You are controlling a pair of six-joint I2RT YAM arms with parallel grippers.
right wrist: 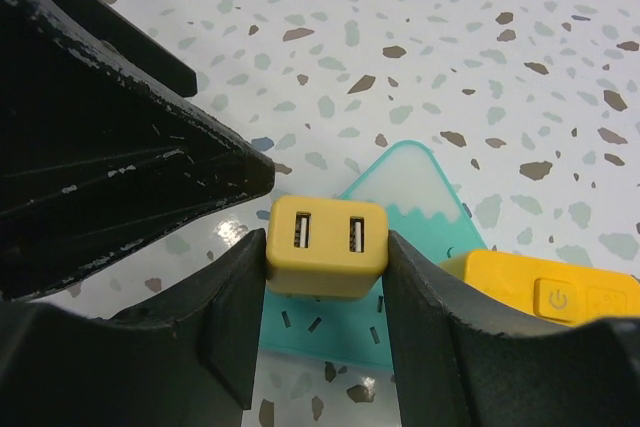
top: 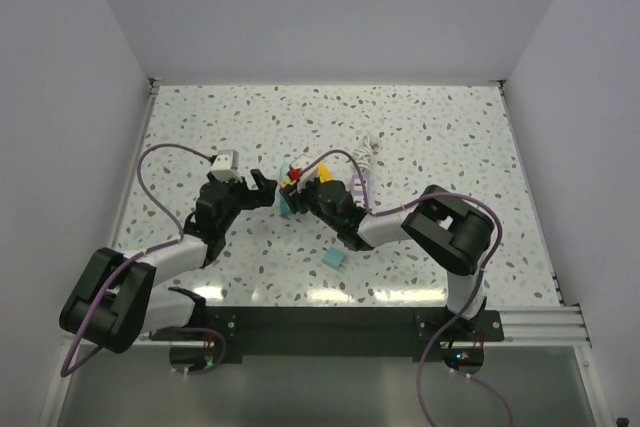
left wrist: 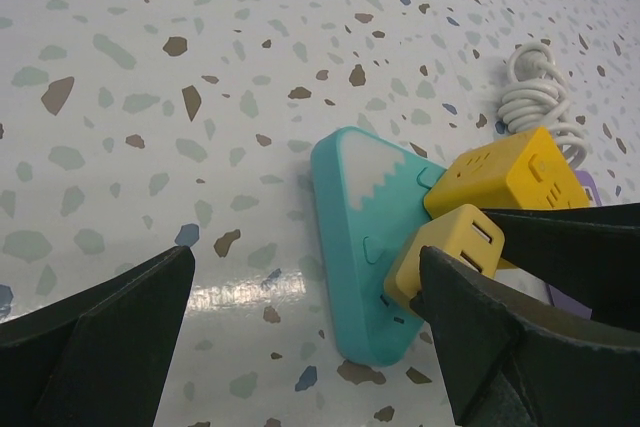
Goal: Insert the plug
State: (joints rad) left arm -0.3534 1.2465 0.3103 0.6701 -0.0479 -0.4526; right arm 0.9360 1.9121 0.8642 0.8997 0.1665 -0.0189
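Terrazzo-speckled table (top: 450,147): bears everything; both arms meet at its middle.
Left gripper (top: 266,188): jaws spread wide and empty, facing the teal triangular plastic power strip (left wrist: 360,237), probably ready to brace it.
Right gripper (right wrist: 325,247): clenched on the sides of the yellow cube plug (right wrist: 327,219), USB face outward.
Strip: flat on the table.
Plug: over the strip's face; seating unclear.

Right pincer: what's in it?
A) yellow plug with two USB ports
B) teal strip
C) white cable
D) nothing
A: in the right wrist view the right pincer has a finger on each side of the plug, which sits over the strip.
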